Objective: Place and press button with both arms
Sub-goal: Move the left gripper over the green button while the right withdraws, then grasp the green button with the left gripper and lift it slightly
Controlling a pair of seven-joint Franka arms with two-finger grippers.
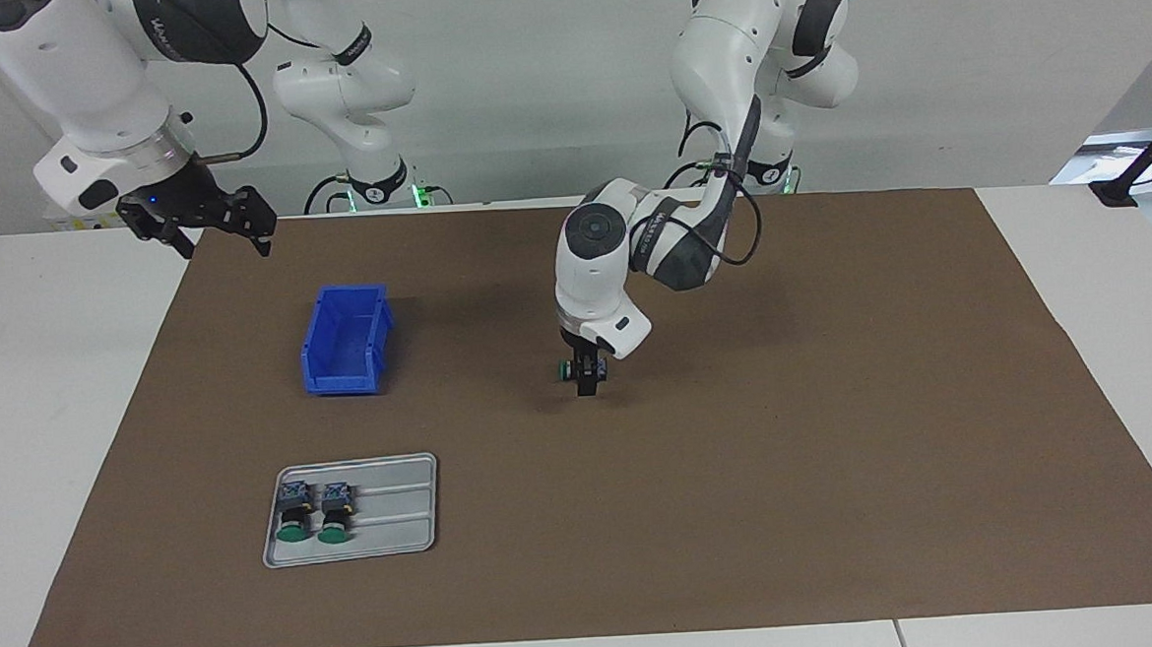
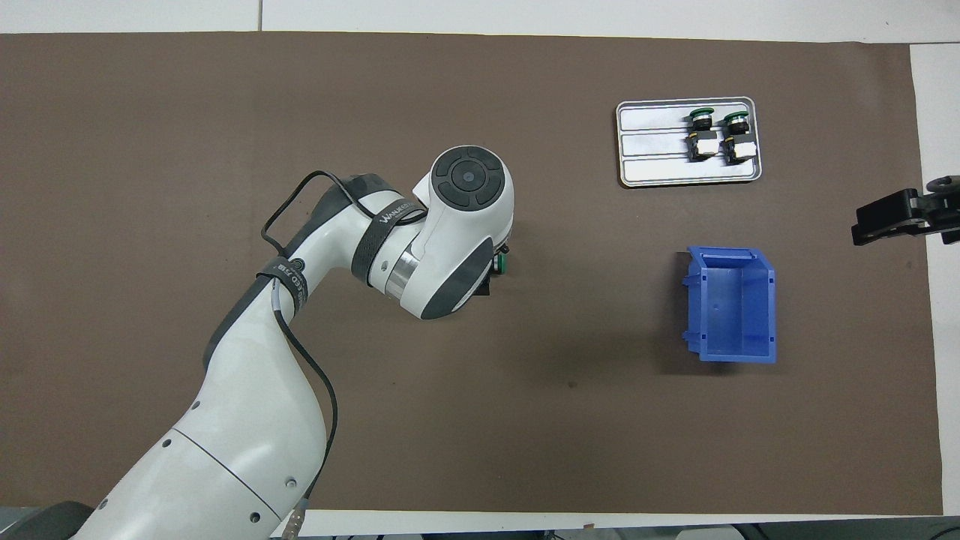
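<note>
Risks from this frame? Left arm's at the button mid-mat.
1. The left gripper is open around the button on the mat, cap sideways; if nudged, it may tip or roll.
2. The right gripper waits raised by the mat's edge, near the blue bin; its path to the button passes over the bin.

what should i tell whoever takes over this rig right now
Left gripper: down at mid-mat, open around a button lying sideways, green cap toward the right arm's end.
Right gripper: open, empty, waiting high over the mat's edge at its own end.
Two more buttons lie in the grey tray; the blue bin, nearer the robots, looks empty.
Done: one button is out of the tray.
Left: grasping it.
</note>
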